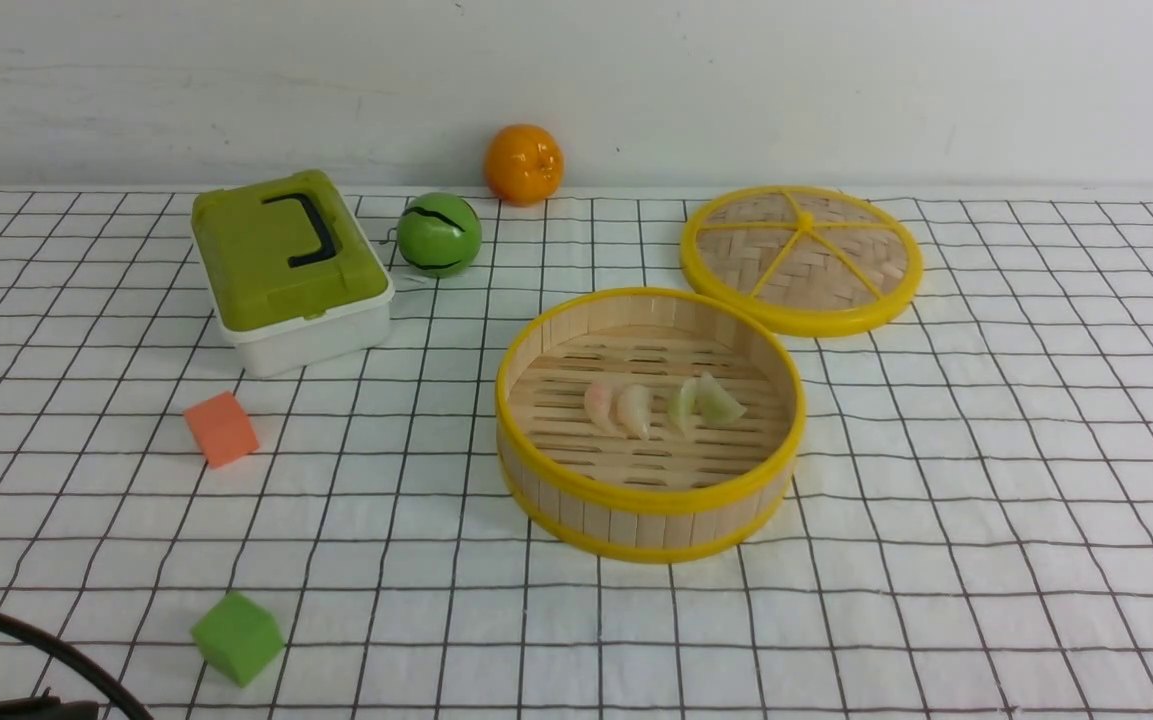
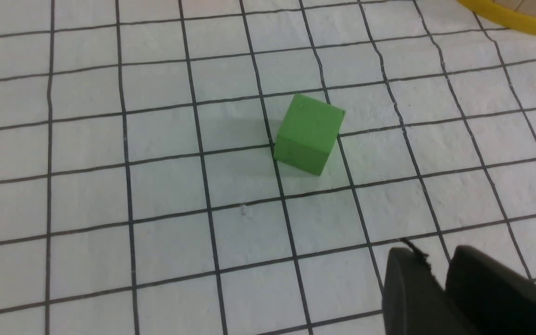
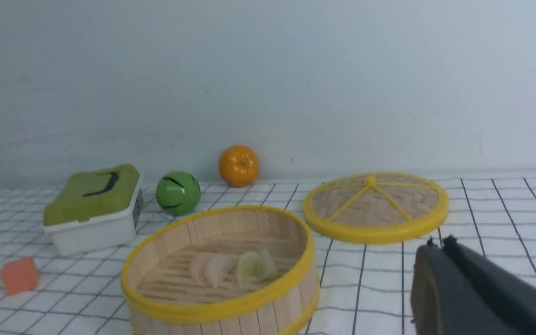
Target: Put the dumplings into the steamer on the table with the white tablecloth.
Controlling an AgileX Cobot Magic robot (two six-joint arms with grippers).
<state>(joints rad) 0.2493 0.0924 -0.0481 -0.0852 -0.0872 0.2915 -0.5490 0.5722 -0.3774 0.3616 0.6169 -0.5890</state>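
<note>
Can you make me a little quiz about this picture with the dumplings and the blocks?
1. How many dumplings lie inside the steamer?
2. True or false: the woven lid is on top of the steamer.
3. Which cube sits nearer the lidded box: A) the orange cube or B) the green cube?

Key
1. Four: two pinkish, two greenish.
2. False; it lies on the tablecloth behind the steamer.
3. A.
</note>
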